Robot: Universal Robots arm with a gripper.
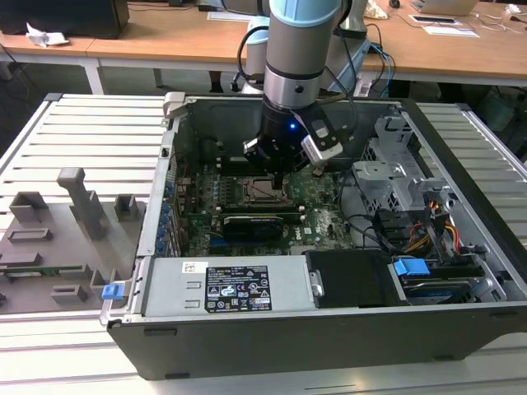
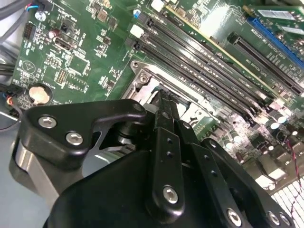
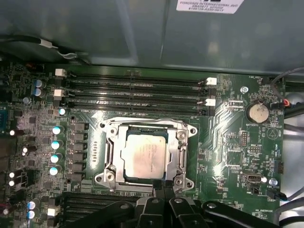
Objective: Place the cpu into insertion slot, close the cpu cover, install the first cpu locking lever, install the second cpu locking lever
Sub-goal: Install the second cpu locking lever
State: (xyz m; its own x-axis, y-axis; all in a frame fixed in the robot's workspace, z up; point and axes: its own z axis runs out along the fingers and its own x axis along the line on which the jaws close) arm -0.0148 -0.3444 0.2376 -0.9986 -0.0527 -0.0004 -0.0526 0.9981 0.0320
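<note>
Black claw (image 3: 163, 186) fingers stand close together, tips pressed down at the socket's edge, holding nothing. Just beyond the tips, the cpu (image 3: 144, 157), a flat square of dull silvery metal, lies seated in the socket, ringed by the cpu cover (image 3: 110, 151), a thin metal frame with a square window. Long dark memory slots (image 3: 137, 92) run beside the socket across the glossy green motherboard (image 3: 228, 156). The open grey computer case (image 1: 156, 214) rests on a pale slatted surface (image 1: 82, 140); wooden desks (image 1: 173, 37) stand behind.
</note>
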